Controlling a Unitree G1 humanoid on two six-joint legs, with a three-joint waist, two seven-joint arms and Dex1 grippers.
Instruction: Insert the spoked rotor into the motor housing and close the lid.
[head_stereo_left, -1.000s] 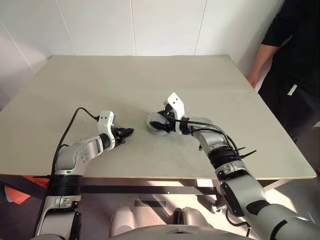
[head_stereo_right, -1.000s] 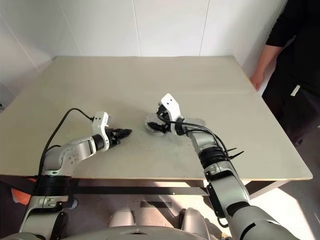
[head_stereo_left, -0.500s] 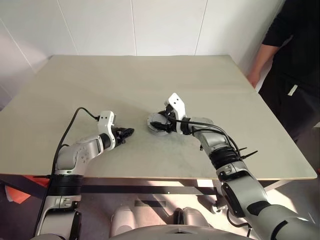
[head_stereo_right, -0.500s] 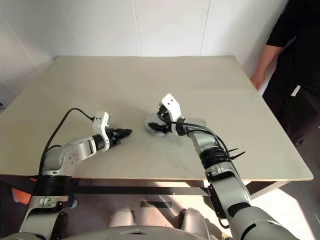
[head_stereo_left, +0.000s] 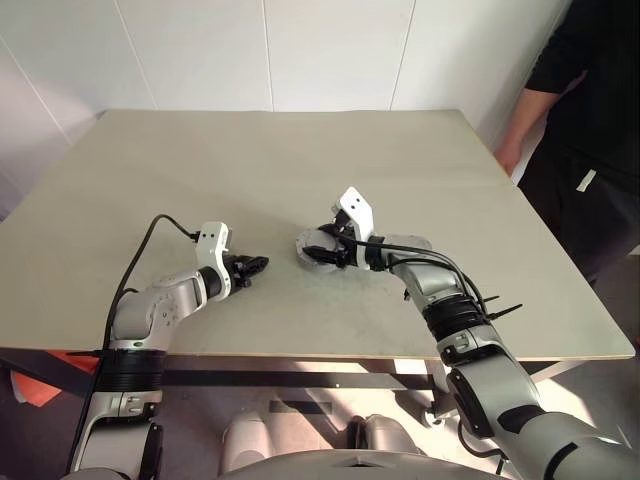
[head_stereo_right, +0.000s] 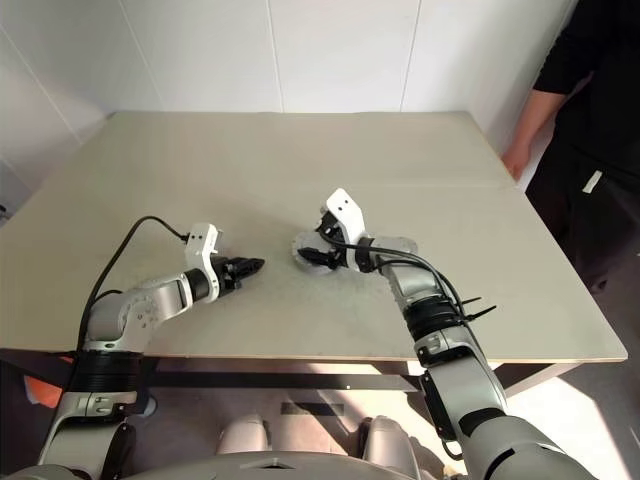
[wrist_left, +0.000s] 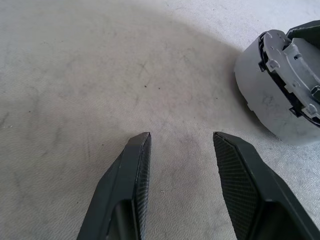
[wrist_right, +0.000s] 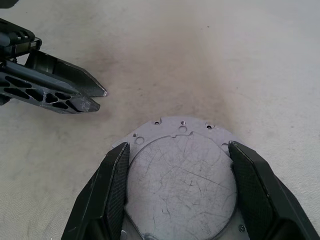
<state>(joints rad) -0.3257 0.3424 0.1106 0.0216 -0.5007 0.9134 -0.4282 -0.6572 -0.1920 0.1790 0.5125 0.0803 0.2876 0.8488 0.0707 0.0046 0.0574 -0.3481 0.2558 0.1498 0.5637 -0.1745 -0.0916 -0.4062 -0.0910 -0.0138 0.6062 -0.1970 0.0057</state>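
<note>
Right claw (wrist_right: 175, 165): fingers apart, one on either side of a round grey metal part, which I took to be the motor housing (wrist_right: 181, 172); the pads sat at its rim, though I could not tell whether they pressed it or only bracketed it.
Motor housing: near the middle of the table, its flat, scratched grey face with small holes around the edge turned towards the right wrist camera; from the left wrist it appeared as a squat grey drum (wrist_left: 280, 95) sitting flat on its base, with notched tabs along its rim.
Left claw (wrist_left: 180, 145): fingers apart with nothing between them, held low over bare table, tips pointing towards the housing; the housing lay just beyond and to one side of them, not touching.
Between the claws: a short stretch of bare tabletop; the left claw's tips (wrist_right: 95, 97) appeared from the right wrist, near the housing but clear of it.
Table (head_stereo_left: 250, 170): broad, pale beige, lightly scuffed.
Room: white panelled wall behind the table; a person in black (head_stereo_left: 585, 120) stood at the far right edge, one hand (head_stereo_left: 505, 158) by the table's corner.
</note>
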